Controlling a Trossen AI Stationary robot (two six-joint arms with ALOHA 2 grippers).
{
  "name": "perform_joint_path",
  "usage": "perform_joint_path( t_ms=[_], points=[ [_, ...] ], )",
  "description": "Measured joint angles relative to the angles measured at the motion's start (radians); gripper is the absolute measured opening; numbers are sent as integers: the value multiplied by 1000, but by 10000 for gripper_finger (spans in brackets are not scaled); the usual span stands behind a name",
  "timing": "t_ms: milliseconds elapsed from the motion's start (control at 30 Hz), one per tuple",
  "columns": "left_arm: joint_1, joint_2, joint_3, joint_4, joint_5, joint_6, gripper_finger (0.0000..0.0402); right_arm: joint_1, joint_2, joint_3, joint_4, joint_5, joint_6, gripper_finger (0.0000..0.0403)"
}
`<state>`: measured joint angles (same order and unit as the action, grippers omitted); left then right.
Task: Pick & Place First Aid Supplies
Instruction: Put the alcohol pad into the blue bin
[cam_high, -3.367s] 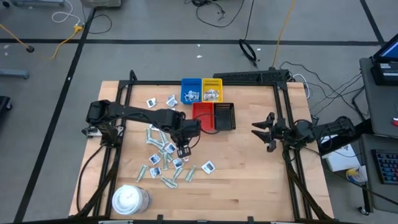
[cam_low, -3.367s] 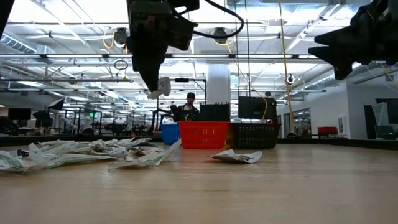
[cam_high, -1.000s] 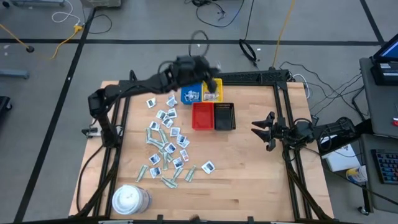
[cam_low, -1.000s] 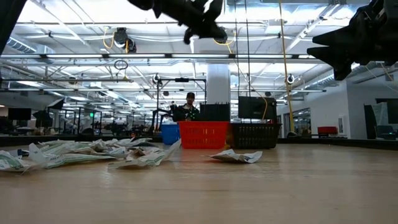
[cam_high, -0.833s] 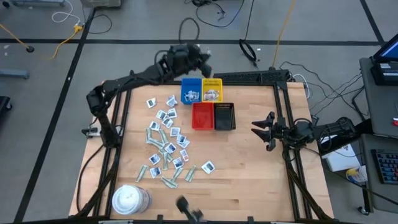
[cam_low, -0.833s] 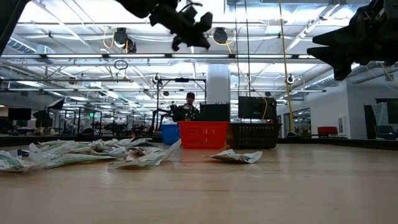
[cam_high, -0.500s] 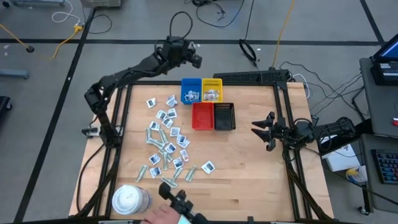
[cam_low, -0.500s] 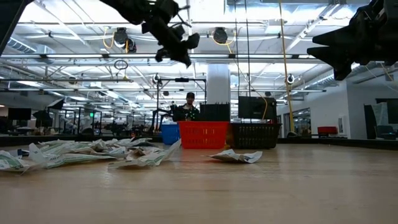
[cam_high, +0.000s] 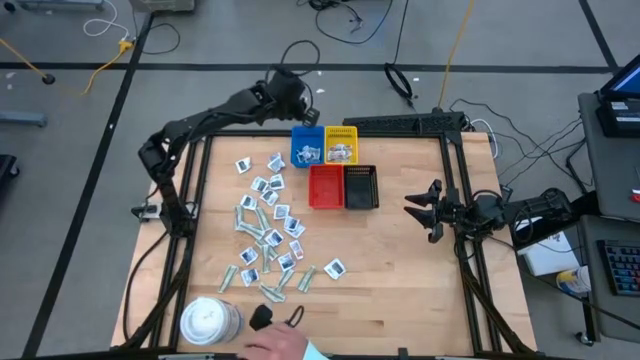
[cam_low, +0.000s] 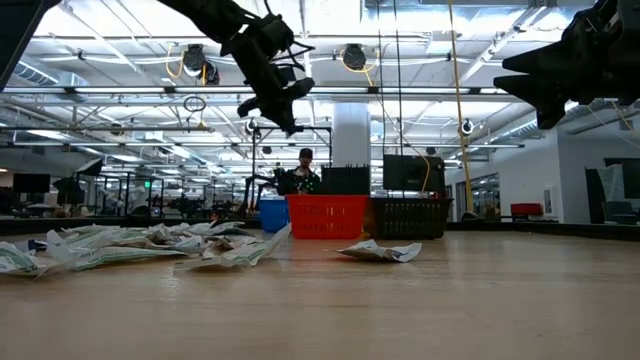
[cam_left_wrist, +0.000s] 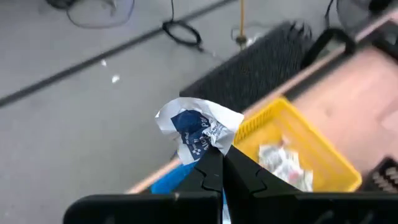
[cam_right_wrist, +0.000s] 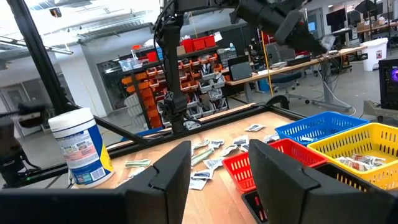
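Now finds the left gripper (cam_high: 300, 97) out past the table's (cam_high: 420, 290) 12 o'clock edge, just beyond the blue tray (cam_high: 307, 146), fingers pressed together on one crumpled white packet with blue print (cam_left_wrist: 198, 129). Means the pick is done but not the placing: hangs over bare floor, not over any tray, with the yellow tray (cam_left_wrist: 292, 143) close by in the wrist view. Probably calls for a swing back over the trays before letting go; cannot tell which tray is meant.

Leaves the other packets (cam_high: 268, 235) strewn around 9 o'clock of the table's middle, well apart from the carried one.

Differs from the earliest frame, which shows that arm low over the pile at mid-table. Also shows a person's hand (cam_high: 275, 343) newly in at the 6 o'clock edge, near the white tub (cam_high: 208, 320), perhaps gripping something dark. Keeps the right gripper (cam_high: 425, 211) waiting at 3 o'clock, fingers spread, nothing between them, unmoved.
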<state>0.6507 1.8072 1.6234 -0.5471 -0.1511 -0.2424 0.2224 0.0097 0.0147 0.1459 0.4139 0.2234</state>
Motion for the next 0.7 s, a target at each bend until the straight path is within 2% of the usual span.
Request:
perform_joint_path(
  t_ms=[200, 333, 700],
  points=[
    [-8, 21, 0, -140, 51, -22, 0, 0, 0, 0, 0, 1, 0, 155],
    [-12, 49, 6, -158, 107, -23, 0, 0, 0, -1, 0, 1, 0, 155],
    [-32, 294, 238, -423, 128, 4, 0, 0, 0, -1, 0, 1, 0, 155]
  ],
)
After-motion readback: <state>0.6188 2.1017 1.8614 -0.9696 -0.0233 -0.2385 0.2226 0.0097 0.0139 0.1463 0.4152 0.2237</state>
